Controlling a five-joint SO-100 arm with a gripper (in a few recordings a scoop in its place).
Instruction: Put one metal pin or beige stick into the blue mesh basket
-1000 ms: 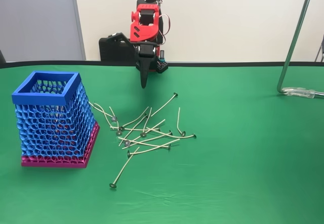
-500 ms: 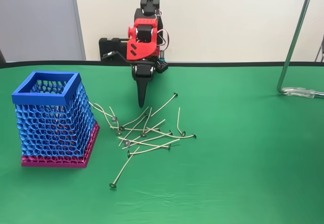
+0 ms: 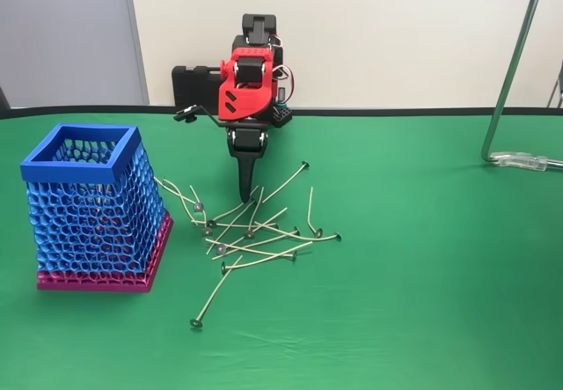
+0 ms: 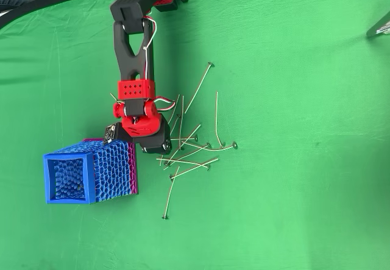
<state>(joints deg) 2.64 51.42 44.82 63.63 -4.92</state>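
Observation:
A blue mesh basket (image 3: 81, 166) with a magenta base stands upright at the left of the green table; from overhead its rim (image 4: 68, 158) is open. A loose pile of thin beige sticks with metal heads (image 3: 257, 230) lies right of it, also spread in the overhead view (image 4: 190, 149). One stick (image 3: 209, 300) lies apart toward the front. My red-and-black gripper (image 3: 244, 195) points down at a slant over the pile's back left edge, its fingers together in one narrow tip with nothing between them. From above, the gripper (image 4: 156, 144) sits between basket and pile.
A metal stand pole (image 3: 515, 60) rises at the right, with its clear foot (image 3: 526, 160) on the table. The arm's black base (image 3: 198, 86) stands at the table's far edge. Open green cloth lies in front and to the right of the pile.
The arm has reached forward and down. The gripper tip has dropped from above the table's back toward the pile's edge. Sticks and basket have not moved.

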